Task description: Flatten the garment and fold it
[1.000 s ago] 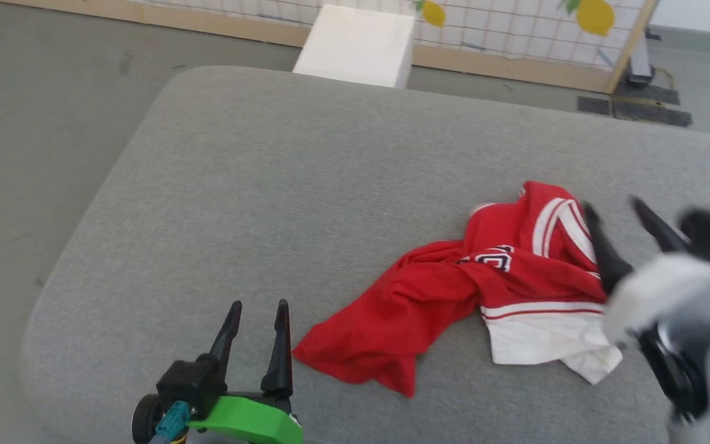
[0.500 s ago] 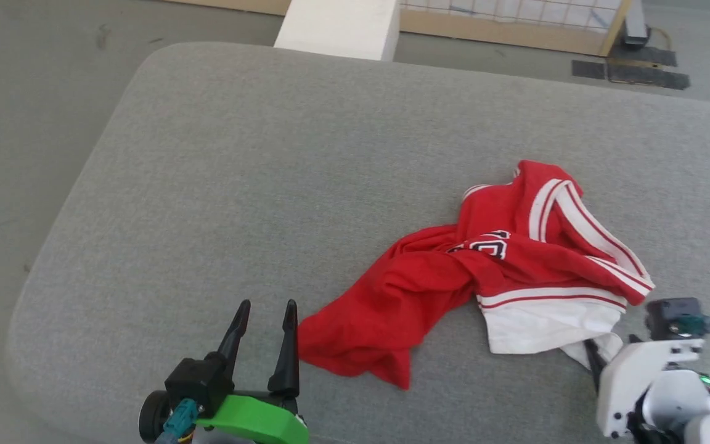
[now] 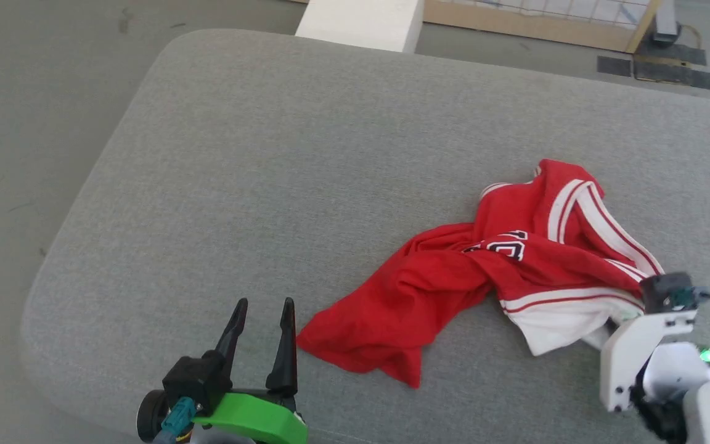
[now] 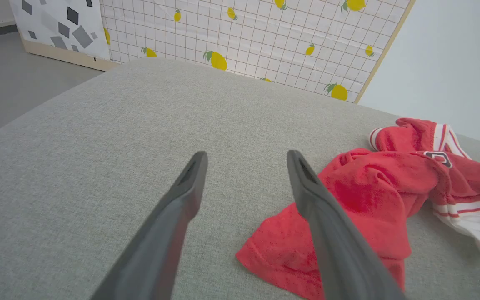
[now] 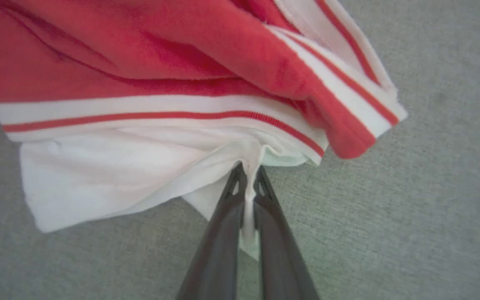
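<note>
The garment (image 3: 453,283) lies crumpled on the right half of a grey cushion (image 3: 306,154): red body, striped trim, part of the black lettering, and a white sleeve (image 3: 561,317) at its near right. In the right wrist view my right gripper (image 5: 248,171) is shut on a pinched fold of that white sleeve (image 5: 119,162). In the head view its white wrist mount (image 3: 638,351) covers the fingers. My left gripper (image 3: 265,302) stands open just left of the garment's red hem, holding nothing. The left wrist view shows it (image 4: 246,154) with the hem (image 4: 290,258) beside its right finger.
The cushion's rounded left and near edges drop to a grey floor (image 3: 22,123). A white box (image 3: 361,21) stands beyond the far edge. Behind it is a wood-framed lemon-print panel (image 4: 244,33), with dark mats (image 3: 657,68) at the far right.
My right gripper came down from the striped collar to the sleeve's near edge and shut on the white cloth, bunching it. The head camera shifted. The left gripper stayed put.
</note>
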